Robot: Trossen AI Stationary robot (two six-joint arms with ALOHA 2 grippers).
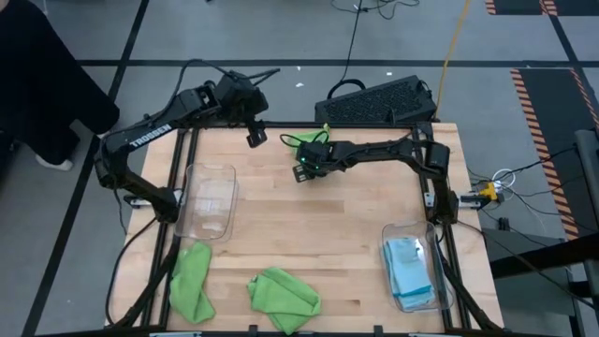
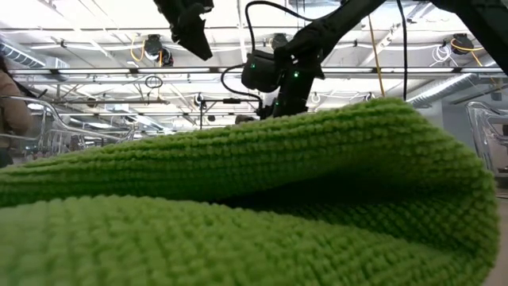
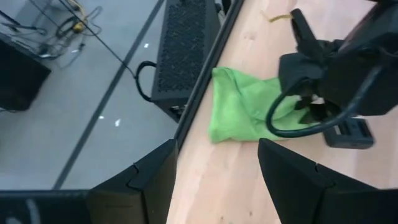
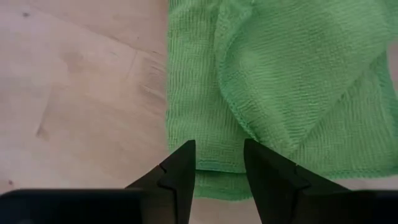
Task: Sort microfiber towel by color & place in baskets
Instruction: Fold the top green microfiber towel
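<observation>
Lime green towels (image 1: 281, 298); light blue towels (image 1: 410, 267); black crate (image 1: 374, 101).

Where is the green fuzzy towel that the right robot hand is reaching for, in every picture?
High view: lime green microfiber towel at the table's far edge, mostly under the right gripper.
Low view: hidden behind a nearer green towel.
Left wrist view: crumpled by the table edge.
Right wrist view: fills the frame, between that gripper's fingers.
Shared landmark: the black perforated crate.
</observation>
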